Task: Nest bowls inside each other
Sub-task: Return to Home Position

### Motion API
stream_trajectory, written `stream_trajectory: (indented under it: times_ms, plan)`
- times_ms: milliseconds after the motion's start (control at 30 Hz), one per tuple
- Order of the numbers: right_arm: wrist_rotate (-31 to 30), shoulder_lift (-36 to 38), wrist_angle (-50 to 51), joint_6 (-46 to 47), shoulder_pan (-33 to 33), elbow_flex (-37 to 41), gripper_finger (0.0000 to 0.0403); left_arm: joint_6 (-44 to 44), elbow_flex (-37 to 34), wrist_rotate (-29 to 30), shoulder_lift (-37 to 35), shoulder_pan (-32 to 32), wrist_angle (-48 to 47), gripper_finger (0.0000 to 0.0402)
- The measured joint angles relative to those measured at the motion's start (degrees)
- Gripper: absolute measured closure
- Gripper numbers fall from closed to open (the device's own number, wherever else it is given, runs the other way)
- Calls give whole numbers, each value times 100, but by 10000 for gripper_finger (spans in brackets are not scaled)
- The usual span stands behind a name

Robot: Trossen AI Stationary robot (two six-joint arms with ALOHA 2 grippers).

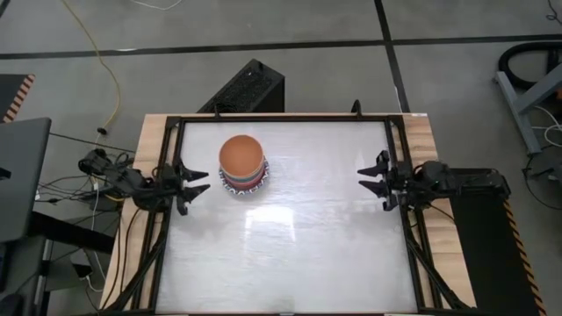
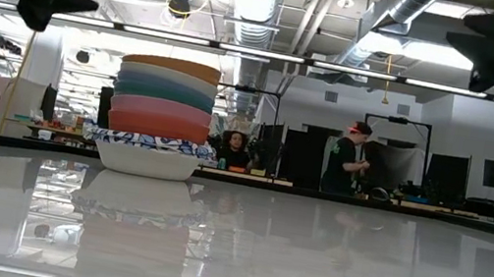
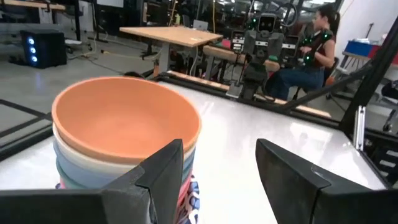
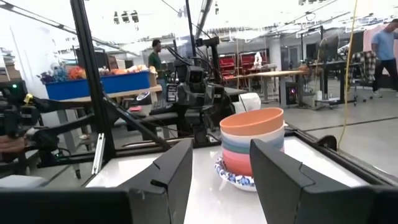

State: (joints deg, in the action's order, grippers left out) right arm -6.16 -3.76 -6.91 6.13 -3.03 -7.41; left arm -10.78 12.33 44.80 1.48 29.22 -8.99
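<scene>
- One stack of six bowls [image 1: 247, 180] stands on the bench [image 1: 290, 254], in the upper half of the high view and toward the left arm's side.
- Counted from the top in the low view: orange bowl [image 2: 171, 67], cream bowl [image 2: 168, 76], blue bowl [image 2: 166, 85], dark green bowl [image 2: 164, 97], pink bowl [image 2: 161, 109], red bowl [image 2: 157, 127]. There is one of each, upright, each nested in the one below.
- The red bowl sits in a blue-and-white patterned dish [image 2: 151, 142] with a white underside. I cannot tell how many patterned pieces lie there.
- The left end effector [image 1: 205, 179] is at the bench's left edge, just beside the stack and apart from it. Its two fingers are spread about halfway with nothing between them.
- The right end effector [image 1: 363, 178] is at the right edge, well apart from the stack. Its two fingers are spread too and hold nothing.
- Three people [image 2: 351, 157] show in the room behind the bench: two standing, one seated.
- Any lettering on the gear in the room is too small to read.
</scene>
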Motion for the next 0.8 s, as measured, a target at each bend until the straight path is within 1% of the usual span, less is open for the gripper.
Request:
stream_trajectory:
  times_ms: [233,333,500,600,800]
  plan:
    - [-1,225,-550,139,0,682,223,-106,-265,0,-2,0,0,210]
    - [-25,244,-290,302,0,694,223,-106,-364,4,-4,1,-9,210]
    - [-93,229,-207,395,7,696,223,-187,-627,12,-4,-1,19,210]
    - [-134,229,-86,398,7,696,223,-185,-887,19,6,-1,402,210]
    - [-152,233,-35,413,7,699,223,80,-904,-364,43,1,603,210]
